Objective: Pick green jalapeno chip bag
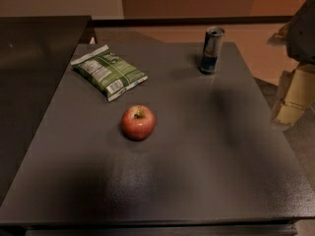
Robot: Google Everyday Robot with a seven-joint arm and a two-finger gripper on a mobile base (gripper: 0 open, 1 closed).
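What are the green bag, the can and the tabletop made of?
The green jalapeno chip bag looks like thin plastic film, glossy and crinkled. The can seems metal: shiny rim, smooth sides. The table is dark, matte, faintly speckled; laminate or coated metal, unclear. The claw hangs beyond the table's right edge.

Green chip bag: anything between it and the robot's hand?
Nothing visible. The hand hangs beyond the dark table's right edge; the flat crinkly green chip bag lies back left. The slim blue can stands behind that line, the round red apple in front of it.
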